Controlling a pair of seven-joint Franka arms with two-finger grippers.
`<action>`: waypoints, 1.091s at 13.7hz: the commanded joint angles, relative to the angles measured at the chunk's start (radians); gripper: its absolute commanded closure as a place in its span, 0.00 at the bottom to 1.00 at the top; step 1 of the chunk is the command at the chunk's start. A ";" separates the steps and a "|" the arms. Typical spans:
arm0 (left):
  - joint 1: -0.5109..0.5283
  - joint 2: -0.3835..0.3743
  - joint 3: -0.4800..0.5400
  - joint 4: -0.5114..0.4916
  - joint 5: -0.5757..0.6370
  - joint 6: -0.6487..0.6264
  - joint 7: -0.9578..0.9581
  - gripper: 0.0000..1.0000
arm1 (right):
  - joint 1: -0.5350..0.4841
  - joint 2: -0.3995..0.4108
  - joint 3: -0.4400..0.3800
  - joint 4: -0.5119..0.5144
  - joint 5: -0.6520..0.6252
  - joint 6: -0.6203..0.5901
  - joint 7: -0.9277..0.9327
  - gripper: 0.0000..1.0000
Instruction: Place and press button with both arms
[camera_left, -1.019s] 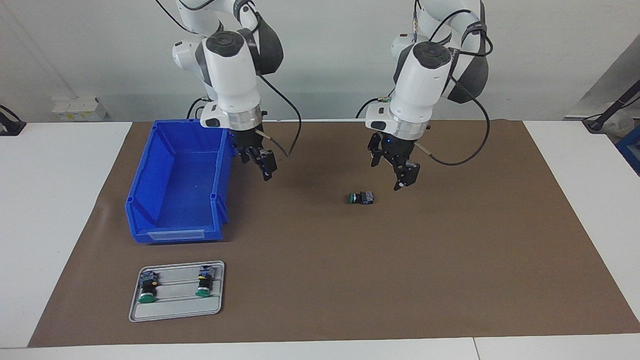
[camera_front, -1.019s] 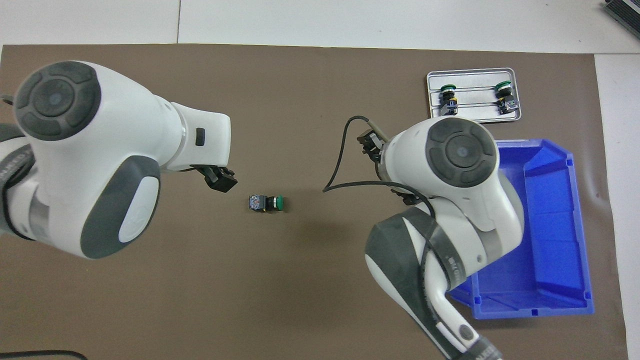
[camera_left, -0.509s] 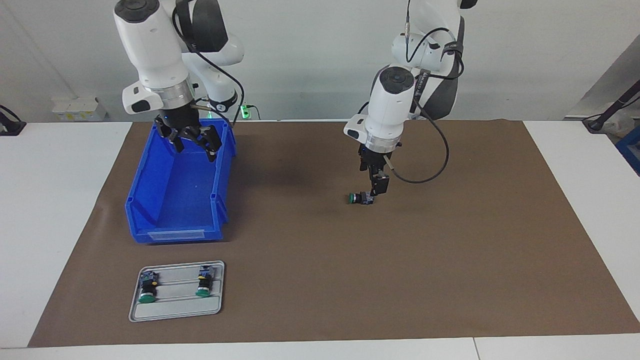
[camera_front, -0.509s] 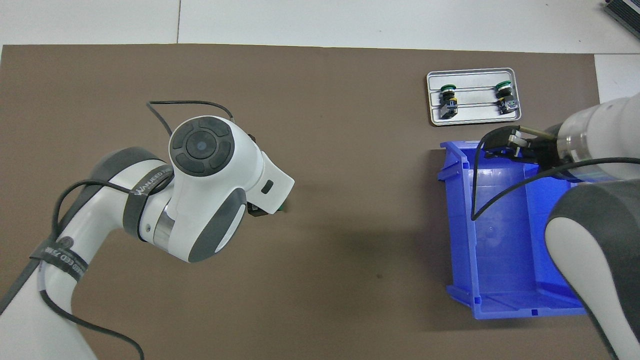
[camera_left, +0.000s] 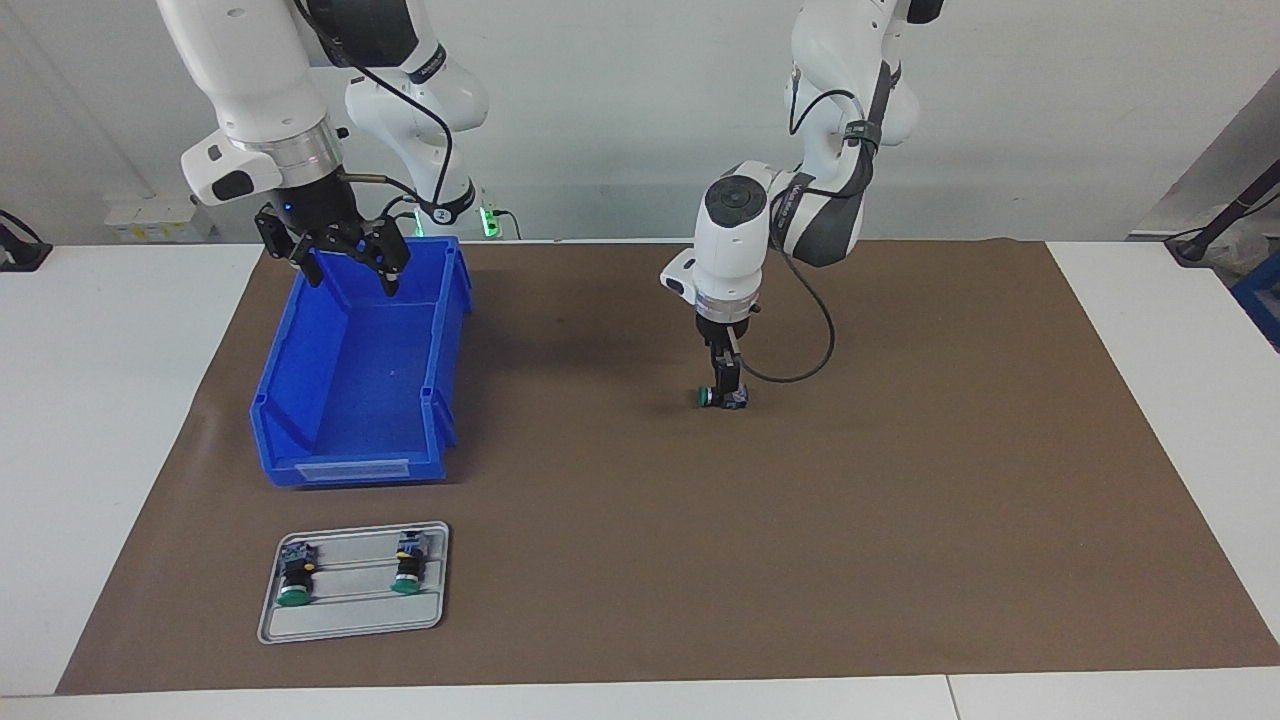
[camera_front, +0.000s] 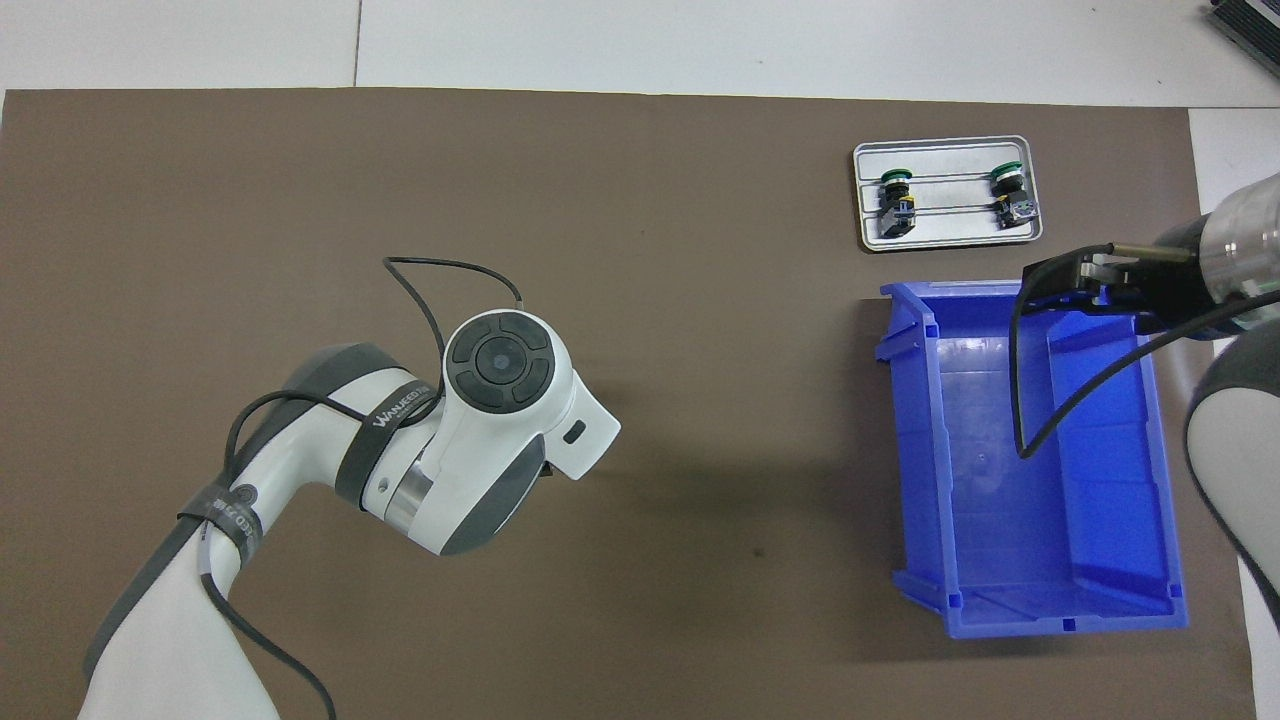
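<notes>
Grippers first: the right gripper (camera_left: 352, 272) hangs in the air over the blue bin (camera_left: 285, 350), above the end of the bin that is farthest from the robots. Its black fingers are spread wide apart and it holds nothing. The bin sits on the brown mat (camera_left: 900, 500) toward the right arm's end of the desk, and nothing is in it.

Near the mat's corner at that same end, by the edge farthest from the robots, lies a grey tray (camera_left: 350, 620). Two other buttons (camera_left: 294, 580) lie in the tray side by side, with their green caps pointing away from the robots.

Next comes the button (camera_left: 708, 397). It lies on its side near the middle of the mat, a bit closer to the robots' edge. The left gripper (camera_left: 724, 385) points straight down and has its tips by the button. Its fingers are spread, not squeezed. I cannot tell if they touch the button. From above, the left arm hides the button.
</notes>
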 joint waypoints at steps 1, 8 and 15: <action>-0.035 0.039 0.019 -0.037 0.017 0.076 -0.037 0.00 | -0.018 0.015 0.010 0.029 0.022 -0.043 -0.049 0.01; -0.026 0.066 0.021 -0.115 0.017 0.245 -0.045 0.00 | -0.009 -0.014 0.010 -0.012 0.011 -0.075 -0.103 0.00; -0.020 0.070 0.021 -0.131 0.017 0.299 -0.097 0.10 | -0.002 -0.013 0.010 -0.014 0.005 -0.071 -0.090 0.01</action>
